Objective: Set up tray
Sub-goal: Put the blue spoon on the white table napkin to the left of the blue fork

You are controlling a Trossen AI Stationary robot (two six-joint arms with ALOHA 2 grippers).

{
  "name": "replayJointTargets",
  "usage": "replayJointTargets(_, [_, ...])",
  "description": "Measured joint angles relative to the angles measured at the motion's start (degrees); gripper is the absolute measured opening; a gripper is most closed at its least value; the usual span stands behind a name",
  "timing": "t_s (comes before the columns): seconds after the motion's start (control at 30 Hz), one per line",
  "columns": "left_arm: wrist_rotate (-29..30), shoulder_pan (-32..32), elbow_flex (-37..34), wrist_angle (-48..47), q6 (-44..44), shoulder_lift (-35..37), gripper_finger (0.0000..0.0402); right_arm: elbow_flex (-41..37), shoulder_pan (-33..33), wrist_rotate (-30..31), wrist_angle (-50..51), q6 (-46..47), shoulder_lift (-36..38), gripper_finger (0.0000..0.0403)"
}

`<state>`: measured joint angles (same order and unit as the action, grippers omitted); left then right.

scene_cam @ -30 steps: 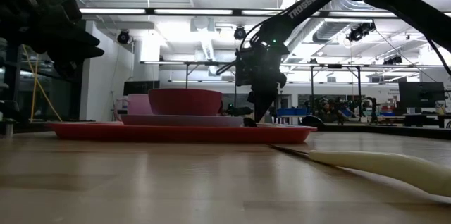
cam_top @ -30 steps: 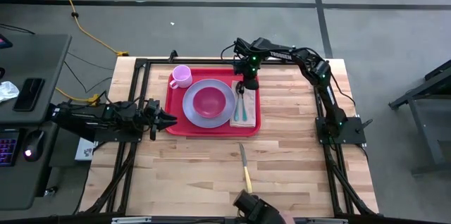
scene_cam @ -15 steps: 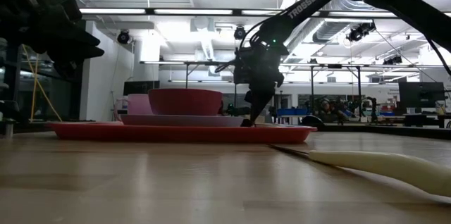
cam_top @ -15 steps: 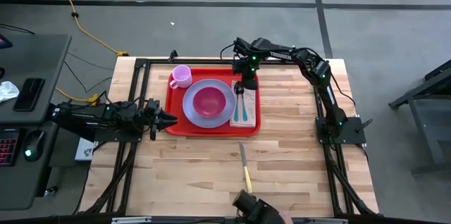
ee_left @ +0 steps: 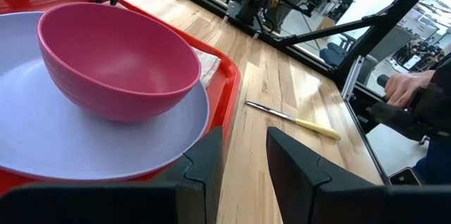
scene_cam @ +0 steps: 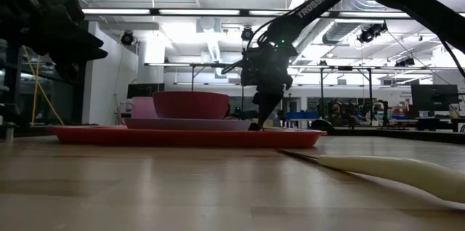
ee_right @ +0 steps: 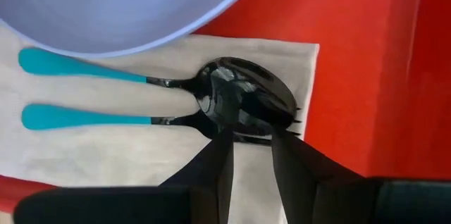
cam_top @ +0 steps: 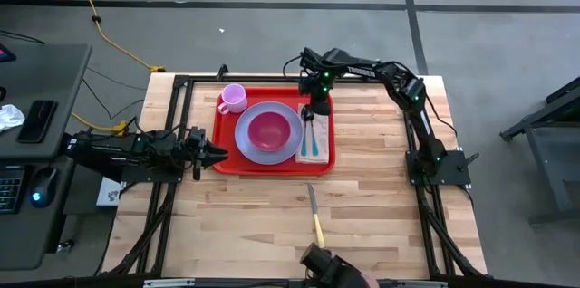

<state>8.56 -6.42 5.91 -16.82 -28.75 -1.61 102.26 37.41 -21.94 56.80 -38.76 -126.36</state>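
Two arms are in view, and I describe them from the near edge of the worktop (cam_top: pixel 362 197) outward. Closest to the near edge lies a knife (cam_top: pixel 314 215) with a pale yellow handle, alone on the bare wood and apart from the tray.

My left gripper (cam_top: pixel 217 153) is held well above the worktop just beside the tray's left edge, pointing toward it. Its fingers (ee_left: pixel 292 164) stand slightly apart with nothing between them, and they touch nothing.

Next comes the tray (cam_top: pixel 225 163), red and rectangular, lying flat in the middle of the worktop toward its far side. On it sits a lavender plate (cam_top: pixel 246 139) with a pink bowl (cam_top: pixel 269 129) resting at its centre. A pink cup (cam_top: pixel 233 98) stands in the tray's far left corner, just beside the plate. On the tray's right side lies a pale napkin (ee_right: pixel 63 146), partly under the plate's rim. Two utensils lie on it side by side: a spoon (ee_right: pixel 91 70) and a fork (ee_right: pixel 84 118), both with teal handles.

My right gripper (cam_top: pixel 317 110) points down over the far end of the napkin, above the utensil heads. Its fingers (ee_right: pixel 218 157) are set narrowly apart, with the tips at the heads of the spoon and fork; I cannot tell whether they grip either one.
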Motion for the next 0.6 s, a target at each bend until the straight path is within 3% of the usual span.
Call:
replayJointTargets(0.33, [0.22,0.01,-0.04,0.26,-0.02,-0.02,0.0140,0.00,0.02,2.23,2.08,1.14,2.87,0.0078])
replayJointTargets(0.6, [0.20,0.00,-0.04,0.31,-0.07,-0.02,0.0140,-1.91,-1.77,-1.49,7.96,8.12,3.47,0.0078])
